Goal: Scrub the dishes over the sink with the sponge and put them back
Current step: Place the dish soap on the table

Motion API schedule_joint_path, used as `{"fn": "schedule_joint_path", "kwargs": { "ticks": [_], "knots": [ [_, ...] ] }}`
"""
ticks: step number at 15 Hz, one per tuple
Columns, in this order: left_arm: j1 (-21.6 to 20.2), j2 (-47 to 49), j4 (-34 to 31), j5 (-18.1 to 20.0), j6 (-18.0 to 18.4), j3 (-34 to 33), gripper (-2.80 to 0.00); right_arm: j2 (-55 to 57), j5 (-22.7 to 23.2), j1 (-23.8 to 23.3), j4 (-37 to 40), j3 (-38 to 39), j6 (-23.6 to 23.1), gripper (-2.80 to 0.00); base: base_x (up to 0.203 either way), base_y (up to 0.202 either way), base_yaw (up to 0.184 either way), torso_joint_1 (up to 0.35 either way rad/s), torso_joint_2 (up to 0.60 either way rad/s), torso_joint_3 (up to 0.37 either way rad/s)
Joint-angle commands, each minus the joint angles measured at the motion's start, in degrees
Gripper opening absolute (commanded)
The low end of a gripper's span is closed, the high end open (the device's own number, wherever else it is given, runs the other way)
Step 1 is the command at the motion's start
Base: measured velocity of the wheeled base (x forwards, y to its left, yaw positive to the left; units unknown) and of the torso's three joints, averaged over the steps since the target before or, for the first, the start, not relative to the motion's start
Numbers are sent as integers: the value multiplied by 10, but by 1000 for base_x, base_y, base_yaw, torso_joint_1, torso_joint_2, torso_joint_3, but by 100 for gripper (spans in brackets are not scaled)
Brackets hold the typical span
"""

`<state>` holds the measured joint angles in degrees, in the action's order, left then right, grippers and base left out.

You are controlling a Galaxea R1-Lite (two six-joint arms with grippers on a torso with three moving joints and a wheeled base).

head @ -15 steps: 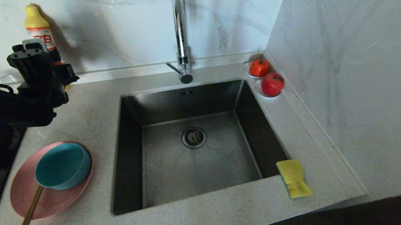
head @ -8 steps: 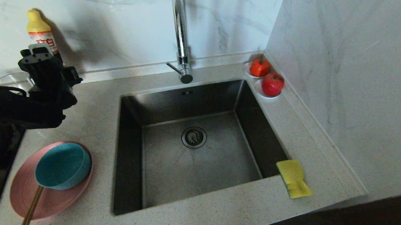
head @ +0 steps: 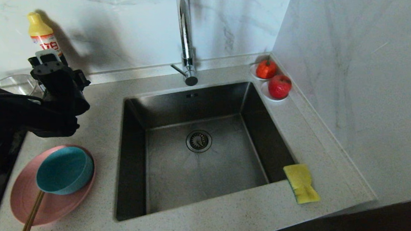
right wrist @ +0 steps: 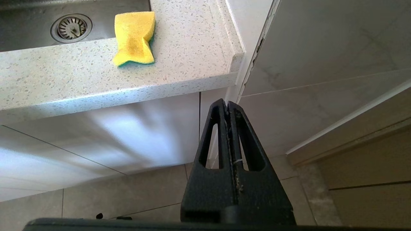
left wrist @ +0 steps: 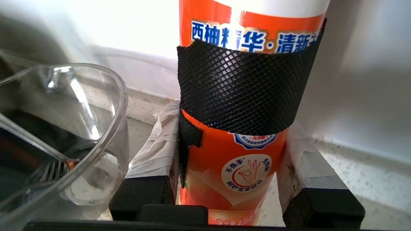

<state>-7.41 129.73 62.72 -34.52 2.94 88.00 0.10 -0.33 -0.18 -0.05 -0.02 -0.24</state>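
The pink plate [head: 18,197] lies at the counter's front left, carrying the teal bowl [head: 64,170] and brown chopsticks [head: 33,212] that stick out under the bowl. A yellow sponge [head: 301,184] [right wrist: 135,37] rests by the sink's front right corner. The steel sink [head: 175,176] holds only its drain strainer. My left gripper [head: 51,65] [left wrist: 234,128] hovers at the back left, behind the plate, shut on an orange detergent bottle [head: 42,37] [left wrist: 237,160] with a black mesh sleeve. My right gripper [right wrist: 227,106] hangs shut below the counter edge, holding nothing.
A clear glass jug [head: 16,83] [left wrist: 64,128] stands just left of the held bottle. The chrome tap [head: 186,41] rises behind the sink. Two white saucers with red fruit [head: 279,86] sit in the back right corner. Marble walls close the back and right.
My left arm has moved the detergent bottle only slightly, still at the back left of the counter. More of the jug has come into view behind the arm. Everything else stays put.
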Motion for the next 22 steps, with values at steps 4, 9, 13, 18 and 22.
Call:
{"fn": "schedule_joint_path", "kwargs": {
  "ticks": [4, 9, 13, 18, 22],
  "knots": [
    [33, 47, 52, -69, 12, 30, -280, 0, 0, 0, 0, 0, 0, -280, 0, 0, 0, 0, 0, 0],
    [32, 50, 57, -69, 14, 35, -280, 0, 0, 0, 0, -1, 0, -280, 0, 0, 0, 0, 0, 0],
    [30, 56, 59, -70, 15, 32, -280, 1, 0, 0, 0, -1, 0, -280, 0, 0, 0, 0, 0, 0],
    [20, 60, 66, -67, 16, 35, -280, 1, 0, 0, 0, 0, 0, -280, 0, 0, 0, 0, 0, 0],
    [14, 61, 66, -66, 18, 42, -280, 0, 0, 0, 0, -1, 0, -280, 0, 0, 0, 0, 0, 0]
  ]
}}
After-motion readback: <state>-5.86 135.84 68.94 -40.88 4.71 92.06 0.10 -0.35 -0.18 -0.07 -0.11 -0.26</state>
